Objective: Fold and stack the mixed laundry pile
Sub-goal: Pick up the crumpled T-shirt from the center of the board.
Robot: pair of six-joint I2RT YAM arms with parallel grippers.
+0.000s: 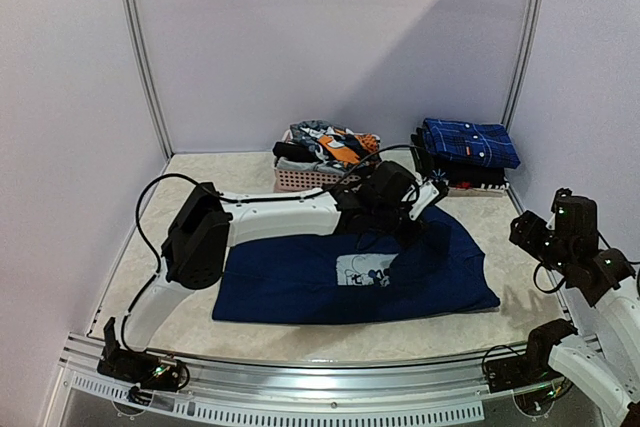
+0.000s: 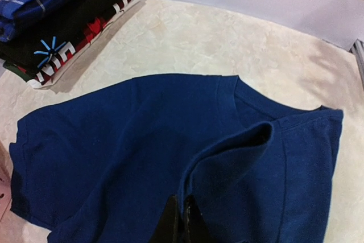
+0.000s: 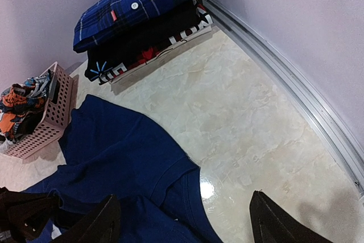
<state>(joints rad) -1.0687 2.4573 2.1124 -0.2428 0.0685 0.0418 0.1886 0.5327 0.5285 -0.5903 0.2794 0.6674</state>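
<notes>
the navy t-shirt [image 1: 300,287] lies spread on the worktop [image 1: 180,172], its pale print [image 1: 362,269] facing up. the left gripper [image 2: 183,223] is pressed together on the navy t-shirt. it pinches a fold of cloth near the far right part of the garment, and a raised ridge of fabric runs away from the fingertips. the rest of the shirt lies flat below and to the left of this gripper.

the right gripper [image 3: 185,209] is spread wide and holds nothing. it hovers near the right edge of the worktop, with the shirt's neckline just to its left.

beyond the left gripper, at the back of the worktop, a pink slatted basket [image 1: 300,180] holds loose garments [image 1: 335,142]. to the right of the basket sits a folded stack [image 1: 465,162], topped by a blue plaid shirt [image 1: 470,140]. the stack is apart from the navy t-shirt.
</notes>
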